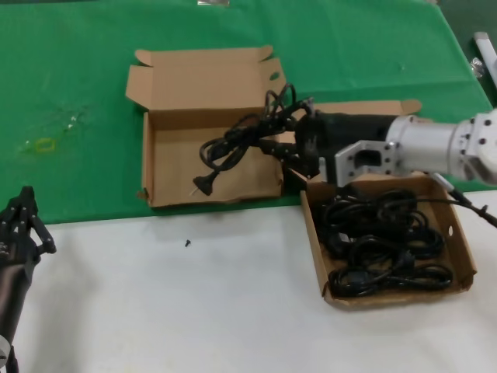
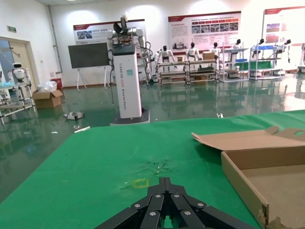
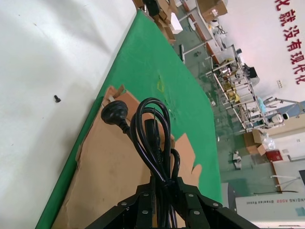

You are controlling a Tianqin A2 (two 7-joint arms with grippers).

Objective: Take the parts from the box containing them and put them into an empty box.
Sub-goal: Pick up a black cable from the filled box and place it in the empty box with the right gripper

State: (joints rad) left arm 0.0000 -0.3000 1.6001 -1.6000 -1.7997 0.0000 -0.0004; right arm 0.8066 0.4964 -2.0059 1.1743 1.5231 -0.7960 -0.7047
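Observation:
My right gripper is shut on a black coiled power cord and holds it above the empty box, whose lid is folded back. In the right wrist view the cord loops out from between the gripper's fingers, its round plug hanging over the cardboard floor. The box containing the parts lies on the right, under the right arm, with several cord bundles inside. My left gripper is parked shut at the near left, away from both boxes; it points across the green mat.
The boxes straddle the border between a green mat and the white tabletop. A small black screw lies on the white surface in front of the empty box. A yellowish mark sits on the mat at left.

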